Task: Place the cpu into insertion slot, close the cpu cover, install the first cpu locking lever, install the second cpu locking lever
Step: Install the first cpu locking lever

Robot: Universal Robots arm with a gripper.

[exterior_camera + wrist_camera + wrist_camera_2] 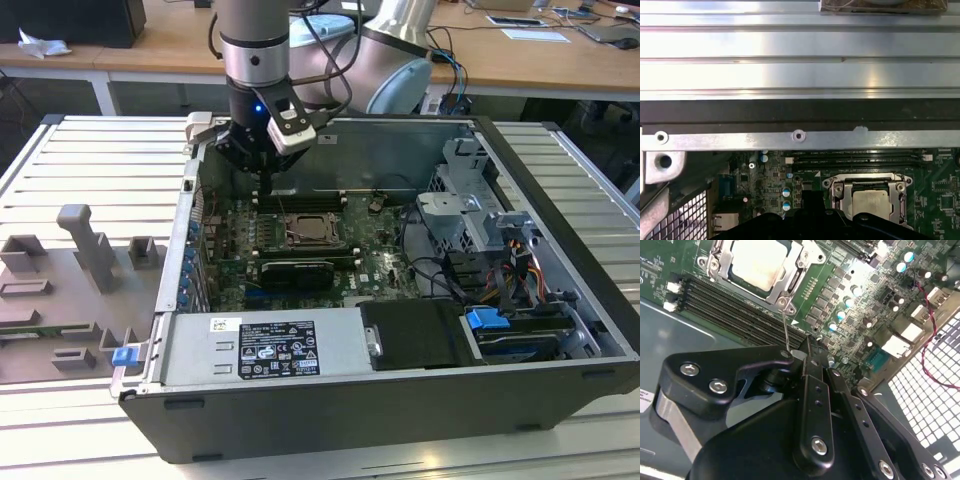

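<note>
The cpu (760,262), a flat pale-silver square, sits in the insertion slot (310,232). The cpu cover (799,271), a thin bright metal frame, lies down over its edges. From the socket's corner a thin wire locking lever (785,325) runs to the tip of the claw (807,347). The claw's black jaws look drawn together with no gap; whether they pinch the wire or only press it I cannot tell. That springy rod, I'd judge, wants a steady sweep down and sideways until it latches, kept clear of the long black memory slots (730,305) on the green board (850,315).
</note>
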